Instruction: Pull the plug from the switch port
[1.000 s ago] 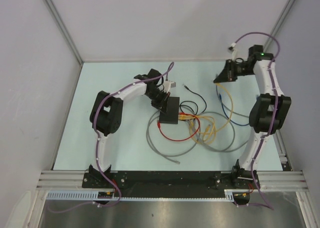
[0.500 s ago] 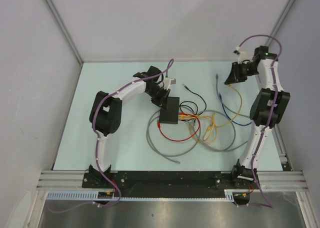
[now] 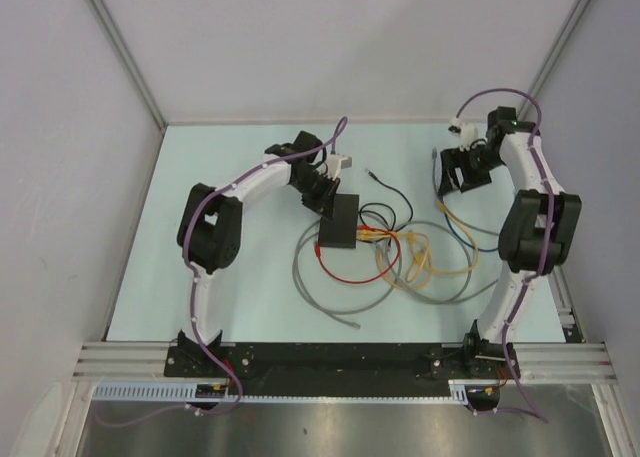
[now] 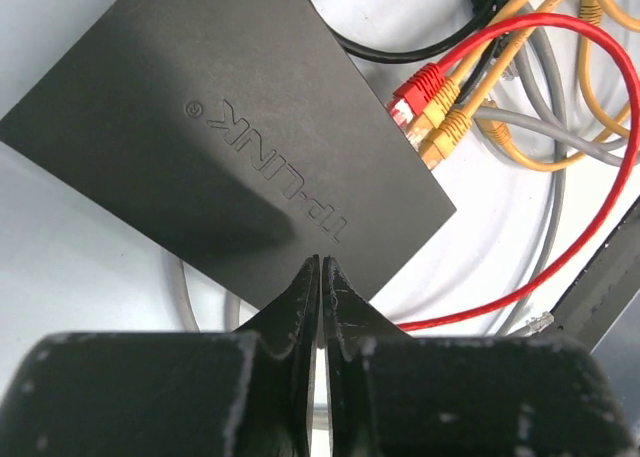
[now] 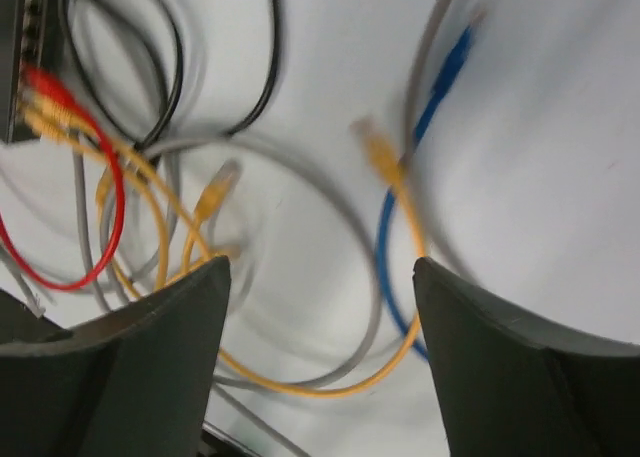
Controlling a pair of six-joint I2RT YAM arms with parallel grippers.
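Since a second ago the right gripper [image 3: 462, 171] has dropped and sprung wide, empty. The switch [image 3: 340, 222] lies well to its left, long axis running far-to-near, ports facing it. The left gripper [image 4: 320, 267], fingers pinched together, hovers over its left side, and the red plug [image 4: 415, 85] is seated in its port.

Flat black switch [image 4: 230, 137], red plug [image 4: 418, 85] seated
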